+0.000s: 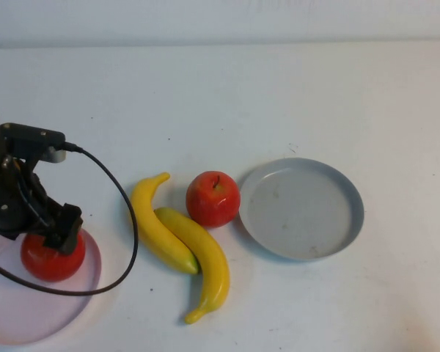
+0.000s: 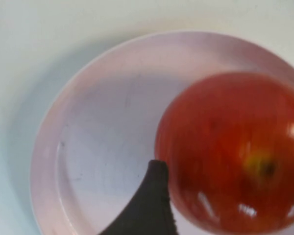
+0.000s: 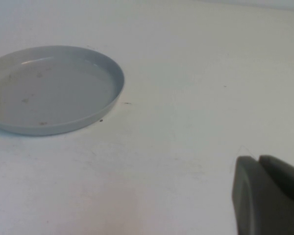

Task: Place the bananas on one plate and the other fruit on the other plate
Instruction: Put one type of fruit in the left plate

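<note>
My left gripper [image 1: 55, 238] grips a red apple [image 1: 51, 260] over the pink plate [image 1: 15, 315]. My right gripper [image 3: 267, 196], fingers together, hovers near the grey-blue plate [image 3: 108, 73].

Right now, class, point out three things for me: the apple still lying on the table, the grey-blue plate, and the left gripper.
apple on the table [image 1: 213, 199], high view, middle of its red skin.
grey-blue plate [image 1: 347, 196], high view, right rim.
left gripper [image 1: 57, 236], high view, over the apple on the pink plate.

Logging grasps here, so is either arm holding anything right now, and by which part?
Left gripper sits over the apple on the pink plate; whether it grips cannot be told. Right gripper holds nothing.
</note>
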`<action>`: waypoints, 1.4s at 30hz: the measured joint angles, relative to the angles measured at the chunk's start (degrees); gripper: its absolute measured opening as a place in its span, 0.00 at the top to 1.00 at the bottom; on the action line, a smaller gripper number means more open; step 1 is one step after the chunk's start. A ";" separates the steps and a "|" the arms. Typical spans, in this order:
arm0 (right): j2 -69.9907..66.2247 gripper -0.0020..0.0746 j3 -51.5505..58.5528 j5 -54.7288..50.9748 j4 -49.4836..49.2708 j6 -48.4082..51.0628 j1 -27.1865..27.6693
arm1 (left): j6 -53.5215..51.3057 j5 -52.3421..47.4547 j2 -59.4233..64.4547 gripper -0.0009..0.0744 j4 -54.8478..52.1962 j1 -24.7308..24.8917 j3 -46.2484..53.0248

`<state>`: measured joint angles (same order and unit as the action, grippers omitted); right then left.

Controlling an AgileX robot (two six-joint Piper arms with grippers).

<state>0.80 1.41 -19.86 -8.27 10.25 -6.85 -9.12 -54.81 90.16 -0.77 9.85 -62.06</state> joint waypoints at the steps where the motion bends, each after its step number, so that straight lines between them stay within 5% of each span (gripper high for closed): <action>1: 0.00 1.00 0.00 0.00 0.00 0.00 0.00 | 0.00 0.10 0.00 0.10 0.00 0.00 0.00; 11: 0.00 1.00 0.00 0.00 0.00 0.00 0.00 | 1.08 2.31 -3.27 0.10 -1.64 1.31 -0.26; 18: 0.00 1.00 0.00 0.00 0.00 0.00 0.00 | 1.75 6.54 -2.63 0.10 1.07 10.47 -8.04; 29: 0.00 1.00 0.00 0.00 0.00 0.00 0.00 | -11.80 4.55 12.92 0.10 8.49 21.89 -24.04; 42: 0.00 1.00 0.00 0.00 0.00 0.00 0.00 | -14.30 5.21 21.70 0.10 8.02 23.02 -28.03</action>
<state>0.80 1.41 -19.86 -8.27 10.25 -6.85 -23.42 -49.60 111.86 7.25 32.88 -90.09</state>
